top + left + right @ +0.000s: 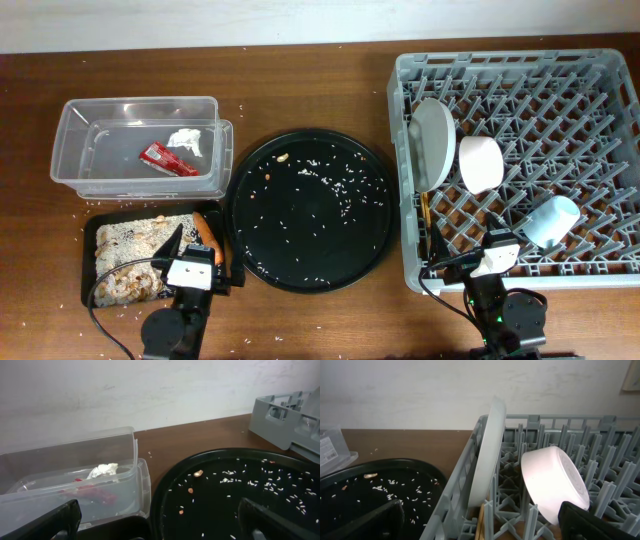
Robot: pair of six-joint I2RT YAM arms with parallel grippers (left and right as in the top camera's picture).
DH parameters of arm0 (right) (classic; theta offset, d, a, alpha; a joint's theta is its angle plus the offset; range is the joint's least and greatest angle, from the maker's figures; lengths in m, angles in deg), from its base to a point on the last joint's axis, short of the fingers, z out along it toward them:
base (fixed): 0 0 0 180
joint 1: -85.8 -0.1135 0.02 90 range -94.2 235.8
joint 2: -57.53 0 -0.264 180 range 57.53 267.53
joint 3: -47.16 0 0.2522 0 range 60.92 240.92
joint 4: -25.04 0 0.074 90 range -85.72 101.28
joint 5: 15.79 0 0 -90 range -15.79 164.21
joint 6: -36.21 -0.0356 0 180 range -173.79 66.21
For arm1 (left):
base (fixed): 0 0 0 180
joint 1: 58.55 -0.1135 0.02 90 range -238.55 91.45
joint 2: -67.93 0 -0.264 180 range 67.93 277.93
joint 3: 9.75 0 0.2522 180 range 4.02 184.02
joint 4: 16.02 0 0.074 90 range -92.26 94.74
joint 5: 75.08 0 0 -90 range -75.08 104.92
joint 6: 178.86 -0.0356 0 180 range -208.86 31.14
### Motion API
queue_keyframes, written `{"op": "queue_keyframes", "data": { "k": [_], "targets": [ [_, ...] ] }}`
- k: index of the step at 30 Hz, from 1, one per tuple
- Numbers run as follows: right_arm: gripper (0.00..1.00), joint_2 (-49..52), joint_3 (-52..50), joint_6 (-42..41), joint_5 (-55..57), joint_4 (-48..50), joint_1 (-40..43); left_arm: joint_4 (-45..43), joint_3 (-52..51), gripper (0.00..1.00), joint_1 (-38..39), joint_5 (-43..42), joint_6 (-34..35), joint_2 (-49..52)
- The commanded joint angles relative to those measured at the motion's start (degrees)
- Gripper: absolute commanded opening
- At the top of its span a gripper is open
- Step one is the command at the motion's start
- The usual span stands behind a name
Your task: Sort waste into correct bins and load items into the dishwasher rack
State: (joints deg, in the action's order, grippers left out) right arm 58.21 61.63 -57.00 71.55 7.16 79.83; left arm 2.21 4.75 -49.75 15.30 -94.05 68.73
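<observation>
Two pincers sit at the counter's (300, 60) near edge. The left pincer (157, 510) and right pincer (481, 509) are both spread wide, with nothing held. Open room is left over the round tray (320, 215).

The plate (433, 143), bowl (480, 163) and cup (551, 221) are stood in the rack (500, 58). The chopsticks (425, 215) are barely made out beside the plate.

The wrapper (167, 158) and tissue (187, 140) are held in the clear tub (60, 140). The carrot (203, 232) and scraps (135, 255), seen only overhead, are laid in the black tray (88, 250).

- The overhead view looks straight down from high above the brown wooden worktop (320, 100) and takes in the whole scene.
- The left wrist view sits low, faces the white back wall (150, 390), and is close to the clear rectangular plastic tub (65, 460).
- The right wrist view faces the same way, close against the large square grey plastic rack (555, 422).
- Both wrist views share the large round black tray (235, 505).
</observation>
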Motion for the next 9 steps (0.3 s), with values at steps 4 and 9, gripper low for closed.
{"op": "queue_keyframes", "data": {
  "k": [4,9],
  "targets": [
    [0.98,-0.3,-0.4,-0.3,-0.3,0.0,0.4,0.3,-0.2,0.99,-0.3,-0.7,-0.9,-0.4],
    [0.98,-0.3,-0.4,-0.3,-0.3,0.0,0.4,0.2,-0.2,0.99,-0.3,-0.7,-0.9,-0.4]
  ]
}}
